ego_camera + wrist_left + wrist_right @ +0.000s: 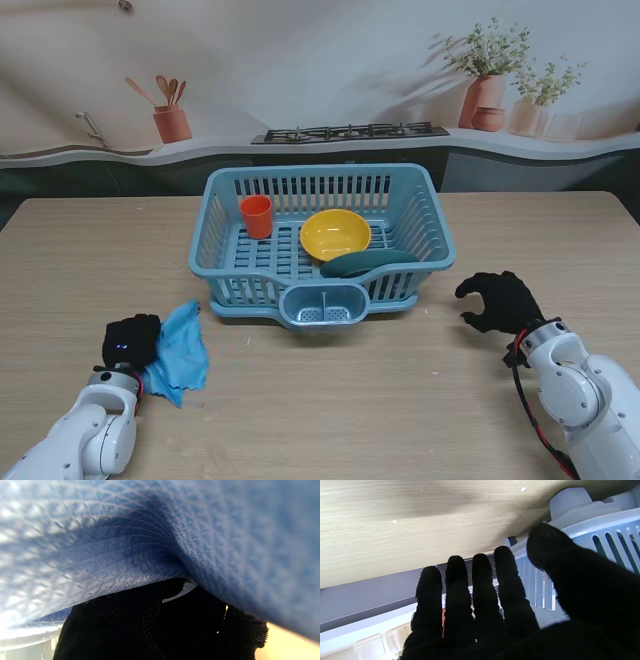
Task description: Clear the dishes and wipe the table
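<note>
On the bench (330,400) the rack (322,240) sits mid-way, farther from me than both hands, holding a plate (368,263) on its near rim, a bowl (335,233) and a cup (256,216). My left hand (130,342) has its fingers (150,620) closed on the cloth (180,352), which lies on the bench near me at left. My right hand (503,301) hovers right of the rack, fingers (480,587) spread and holding nothing.
</note>
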Tool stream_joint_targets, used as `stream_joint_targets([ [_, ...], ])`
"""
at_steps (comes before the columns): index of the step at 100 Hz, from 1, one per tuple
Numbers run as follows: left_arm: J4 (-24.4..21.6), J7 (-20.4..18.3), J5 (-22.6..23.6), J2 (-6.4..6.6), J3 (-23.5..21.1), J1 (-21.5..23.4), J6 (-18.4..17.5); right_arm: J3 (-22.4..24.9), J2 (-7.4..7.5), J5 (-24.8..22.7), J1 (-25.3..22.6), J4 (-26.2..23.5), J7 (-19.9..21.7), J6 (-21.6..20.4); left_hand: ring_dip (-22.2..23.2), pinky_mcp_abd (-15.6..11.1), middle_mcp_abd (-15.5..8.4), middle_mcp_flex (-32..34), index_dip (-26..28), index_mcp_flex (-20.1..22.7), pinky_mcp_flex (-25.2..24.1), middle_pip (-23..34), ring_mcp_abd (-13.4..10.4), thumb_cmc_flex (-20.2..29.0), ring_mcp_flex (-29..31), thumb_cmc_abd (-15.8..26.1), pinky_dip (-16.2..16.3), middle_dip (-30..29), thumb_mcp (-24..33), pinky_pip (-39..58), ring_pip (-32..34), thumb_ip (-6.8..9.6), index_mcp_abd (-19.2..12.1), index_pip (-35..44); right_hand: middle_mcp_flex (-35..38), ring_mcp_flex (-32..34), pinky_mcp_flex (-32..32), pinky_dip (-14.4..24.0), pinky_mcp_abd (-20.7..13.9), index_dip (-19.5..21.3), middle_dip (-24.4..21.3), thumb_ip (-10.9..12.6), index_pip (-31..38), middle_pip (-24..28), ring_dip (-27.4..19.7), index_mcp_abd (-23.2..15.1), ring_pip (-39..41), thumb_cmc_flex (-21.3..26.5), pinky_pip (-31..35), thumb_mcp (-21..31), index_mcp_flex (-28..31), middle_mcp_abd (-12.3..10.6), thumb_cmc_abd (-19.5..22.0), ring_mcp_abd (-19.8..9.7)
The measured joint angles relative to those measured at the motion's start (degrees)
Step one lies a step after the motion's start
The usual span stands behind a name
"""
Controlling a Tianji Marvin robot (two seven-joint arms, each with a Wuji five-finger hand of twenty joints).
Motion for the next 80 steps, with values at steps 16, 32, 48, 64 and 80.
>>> stream_joint_targets([
  [16,6.40,2.42,-2.89,-0.06,3.79,-6.68,0.46,-0.04,-0.01,0.10,0.02,0.01,0.01,0.03,0.00,-0.02,0.07,-0.02,0.14,-0.17,0.00,0.03,-0.04,0.07,-0.01,-0.02,0.00,0.00,0.54,0.00,0.00,0.08,0.19,0.06,0.00,0.00,0.00,0.00,0.00,0.00,0.00,0.00,0.00,0.00,0.00,0.00,0.00,0.00,0.00,0.00,0.00,0.00,0.00,0.00],
  [32,9.34,1.77,-3.61,-0.20,5.54,-10.36,1.38,-0.03,-0.01,0.11,0.02,0.01,0.03,0.08,0.00,-0.03,0.07,-0.02,-0.17,-0.18,0.00,0.04,-0.05,0.03,-0.02,0.07,0.01,0.00,0.33,0.00,0.00,0.08,-0.03,-0.26,0.00,0.00,0.00,0.00,0.00,0.00,0.00,0.00,0.00,0.00,0.00,0.01,0.00,0.00,0.00,0.00,0.00,0.00,0.00,0.00],
  [48,8.78,1.48,-3.60,-0.40,5.23,-9.99,2.14,0.00,-0.02,0.00,0.07,0.02,-0.18,0.17,0.00,-0.03,0.02,-0.02,-1.57,-0.18,0.00,0.04,-0.06,0.01,-0.02,0.70,0.01,0.00,-1.01,0.00,0.00,0.08,-0.97,-1.10,0.00,0.00,0.00,0.00,0.00,0.00,0.00,0.00,0.00,0.00,0.00,0.01,0.01,0.00,0.00,0.00,0.00,0.00,0.00,0.00],
  [64,5.68,1.43,-1.97,-0.66,2.84,-6.32,3.39,0.01,-0.02,0.00,0.04,0.03,-0.12,0.26,0.00,-0.05,-0.02,-0.16,-2.75,-0.50,-0.26,0.72,-0.07,-0.03,-0.22,1.67,0.01,0.00,-2.66,0.00,0.26,-0.23,-2.99,-2.47,0.00,0.00,0.00,0.00,0.00,0.00,0.00,0.00,0.00,0.00,0.00,0.01,0.01,0.00,0.01,0.00,0.00,0.00,0.00,0.00],
  [80,-1.49,-2.89,1.14,-0.61,-0.16,0.21,7.58,0.01,-0.02,0.04,0.03,0.01,0.01,0.25,0.00,-0.06,-0.04,-0.67,-2.77,-0.51,-0.48,1.10,-0.07,-0.03,-0.26,1.67,0.54,0.00,-2.69,0.00,0.69,-0.30,-2.91,-2.50,0.00,0.00,0.00,0.00,0.00,0.00,0.00,0.00,0.00,0.00,0.00,0.01,0.01,0.00,0.00,0.00,0.00,0.00,0.00,0.00],
])
